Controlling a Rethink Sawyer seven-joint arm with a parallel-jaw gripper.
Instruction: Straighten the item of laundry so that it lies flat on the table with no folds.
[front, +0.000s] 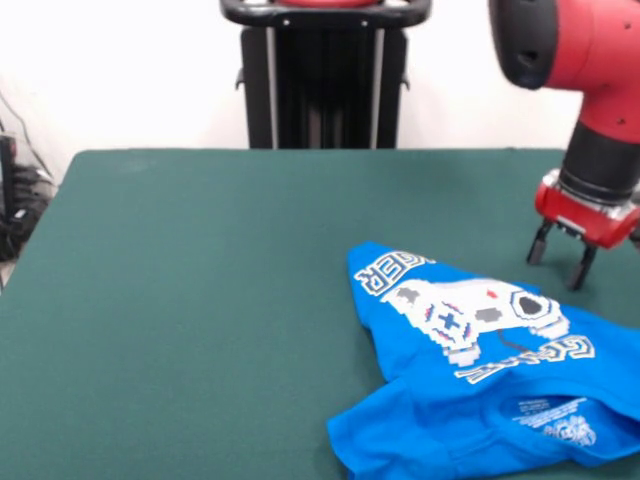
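The gripper (560, 262) hangs at the right edge of the frame, a little above mid-height, below a red wrist plate on the red and black arm (590, 90) that comes down from the upper right corner. Its two dark fingers (539, 243) point down and stand apart with a clear gap of green showing between them, so the hand is open. Nothing is held between them. The tips hover over bare table (200, 260), just above and to the right of the shirt's upper edge; they do not touch the cloth, and whether they touch the table surface cannot be told.

The shirt (500, 400) lies in the lower right of the frame, running off the right and bottom edges. It is bright blue, with a white pixel graphic and outlined block letters facing up. It is not flat: the upper part forms a slanted, roughly triangular panel, and along the bottom a second layer is folded over, with a small white print near the collar area and a rumpled edge at lower centre.

The green table fills most of the rest of the frame.
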